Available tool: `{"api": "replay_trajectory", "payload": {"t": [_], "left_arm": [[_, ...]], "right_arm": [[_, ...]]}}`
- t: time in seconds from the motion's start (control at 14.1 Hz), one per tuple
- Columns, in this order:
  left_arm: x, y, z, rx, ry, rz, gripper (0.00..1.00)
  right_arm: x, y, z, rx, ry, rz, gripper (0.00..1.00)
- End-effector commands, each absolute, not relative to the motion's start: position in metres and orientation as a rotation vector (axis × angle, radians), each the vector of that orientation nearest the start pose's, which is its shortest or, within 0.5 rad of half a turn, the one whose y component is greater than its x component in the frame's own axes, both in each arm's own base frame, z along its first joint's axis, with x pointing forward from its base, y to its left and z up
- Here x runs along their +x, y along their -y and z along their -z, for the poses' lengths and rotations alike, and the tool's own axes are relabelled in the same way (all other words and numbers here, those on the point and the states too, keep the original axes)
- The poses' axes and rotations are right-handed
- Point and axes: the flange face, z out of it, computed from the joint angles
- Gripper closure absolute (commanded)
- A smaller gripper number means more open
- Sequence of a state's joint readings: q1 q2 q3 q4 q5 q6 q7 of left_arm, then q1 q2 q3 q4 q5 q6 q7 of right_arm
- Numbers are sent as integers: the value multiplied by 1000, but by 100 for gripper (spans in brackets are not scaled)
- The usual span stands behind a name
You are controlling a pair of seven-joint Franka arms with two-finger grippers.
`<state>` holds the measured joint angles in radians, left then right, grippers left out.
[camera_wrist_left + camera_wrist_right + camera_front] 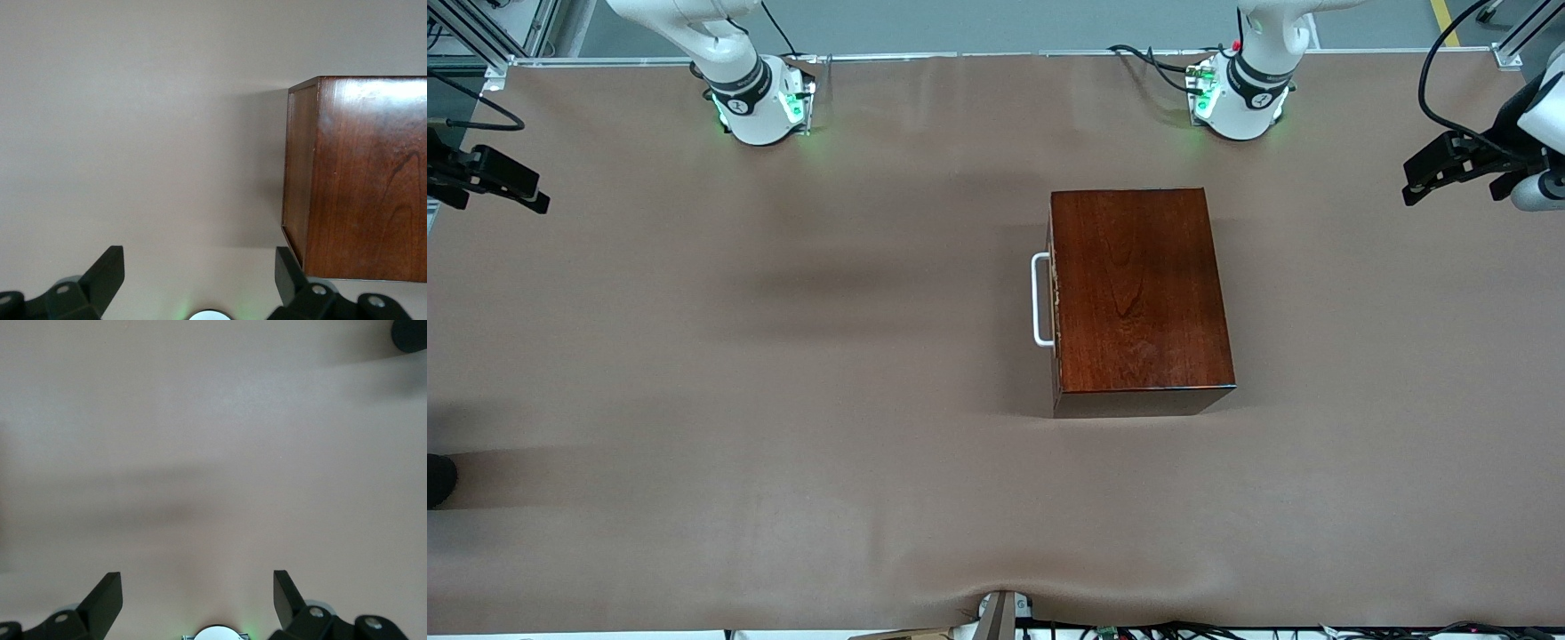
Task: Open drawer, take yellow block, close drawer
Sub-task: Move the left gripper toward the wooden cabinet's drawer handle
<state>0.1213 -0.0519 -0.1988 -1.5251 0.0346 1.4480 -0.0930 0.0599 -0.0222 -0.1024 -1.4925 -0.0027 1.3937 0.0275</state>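
Drawer point(1056, 302) fully shut in the dark reddish-brown wooden box, white U-handle point(1040, 300) facing the right arm's end; yellow block not visible.

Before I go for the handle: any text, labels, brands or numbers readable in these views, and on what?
None can be read.
Small round dark marks on the arm bases: too small to make out.
Wooden box, its white handle, the brown table cover, left pincer and right pincer: no lettering.

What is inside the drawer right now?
Cannot be seen: the drawer is shut in its box, only the handle showing. No yellow block is in view.
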Motion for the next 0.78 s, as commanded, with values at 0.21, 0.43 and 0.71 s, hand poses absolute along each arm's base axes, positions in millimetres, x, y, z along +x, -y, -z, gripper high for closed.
{"api": "replay_trajectory", "payload": {"t": [0.21,0.43,0.71], "left_arm": [[526,39,-666,-3086,16,-47,0],[536,53,-667,-3099,-13,-34,0],[540,84,-656,-3102,-95,-63,0]], "right_arm": [[528,31,-660,-3141,-142,-128,0],[528,31,-660,-3141,-137,-126,0],[529,30,-659,-3140,-136,-126,0]]}}
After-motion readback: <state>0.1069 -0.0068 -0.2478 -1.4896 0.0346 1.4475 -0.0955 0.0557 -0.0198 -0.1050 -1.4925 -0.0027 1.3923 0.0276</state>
